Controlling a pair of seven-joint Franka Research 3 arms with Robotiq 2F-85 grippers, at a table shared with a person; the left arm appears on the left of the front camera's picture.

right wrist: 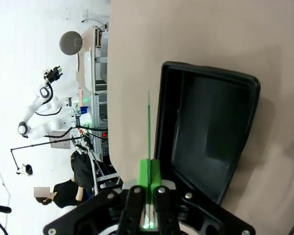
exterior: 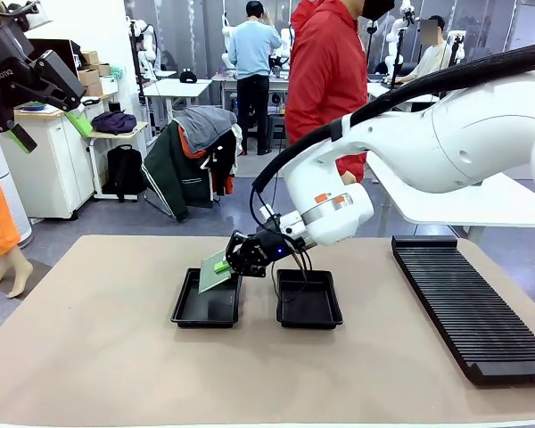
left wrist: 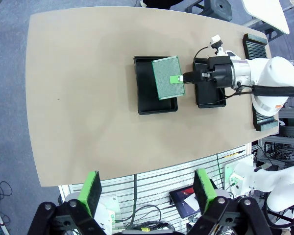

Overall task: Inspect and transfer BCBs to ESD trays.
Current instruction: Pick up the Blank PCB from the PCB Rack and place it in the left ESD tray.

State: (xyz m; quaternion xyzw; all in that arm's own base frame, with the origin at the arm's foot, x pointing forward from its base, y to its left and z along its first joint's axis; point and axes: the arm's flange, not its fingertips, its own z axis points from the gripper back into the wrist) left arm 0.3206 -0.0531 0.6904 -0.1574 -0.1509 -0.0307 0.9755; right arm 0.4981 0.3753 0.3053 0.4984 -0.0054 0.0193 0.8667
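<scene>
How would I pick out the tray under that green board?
On the tan table, find the two black trays side by side. It's the left tray: the right gripper holds a tilted green board over it, not over the right tray.

Two black ESD trays lie side by side at the middle of the one worktop: the left tray and the right tray. There is one BCB, green, over the left tray. One long ribbed black rack lies at the right. There are two pairs of green-padded fingers: the left fingers and the right fingers. Beyond the far edge are three people.
</scene>
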